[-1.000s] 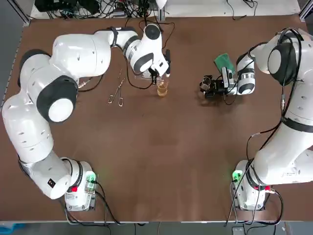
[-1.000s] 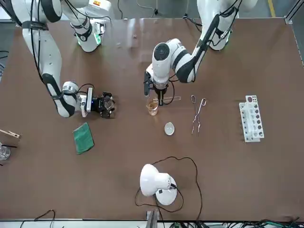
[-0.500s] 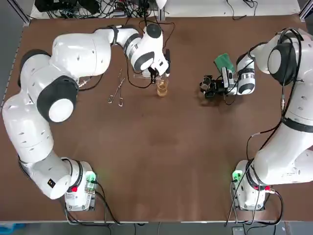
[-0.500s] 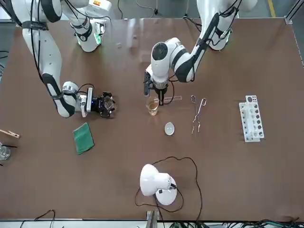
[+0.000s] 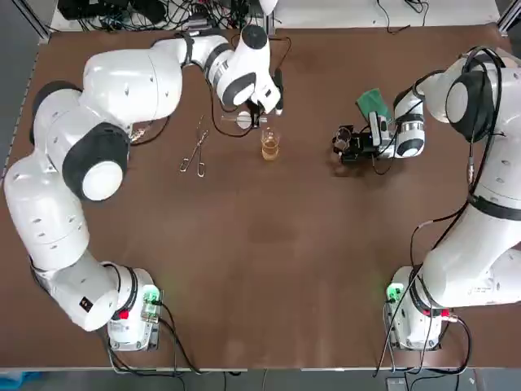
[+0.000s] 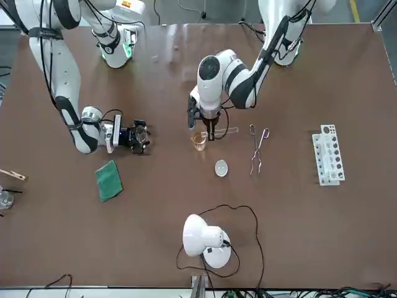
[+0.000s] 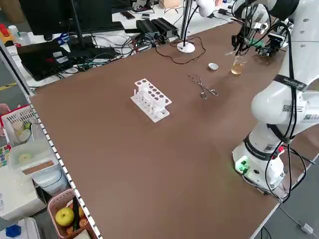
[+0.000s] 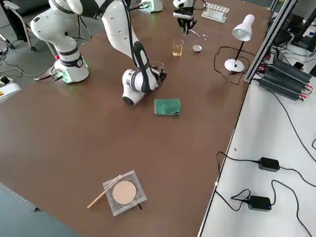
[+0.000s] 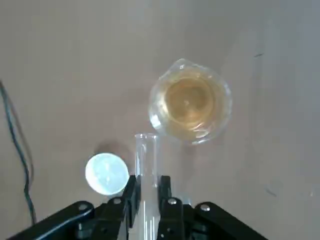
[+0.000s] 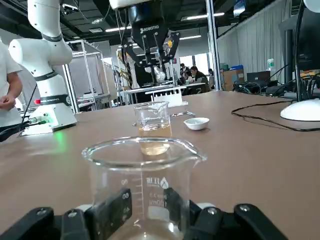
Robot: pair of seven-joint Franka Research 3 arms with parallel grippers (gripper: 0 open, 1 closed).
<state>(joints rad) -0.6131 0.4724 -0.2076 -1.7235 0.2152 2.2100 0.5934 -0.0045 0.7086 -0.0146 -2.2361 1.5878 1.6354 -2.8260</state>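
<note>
Left gripper (image 9: 146, 184) pinches a tube (image 9: 146, 155) toward the table's (image 5: 260, 261) far edge, just beside an amber beaker (image 9: 190, 102) and a dish (image 9: 106, 173). Right gripper (image 10: 145, 202) clasps an empty beaker (image 10: 144, 167) nearby.

Amber beaker (image 5: 270, 145), white dish (image 6: 221, 167), tongs (image 5: 194, 148) crowd left gripper (image 9: 147, 185) with test tube (image 9: 145, 150); table (image 5: 269, 269) toward bases open
</note>
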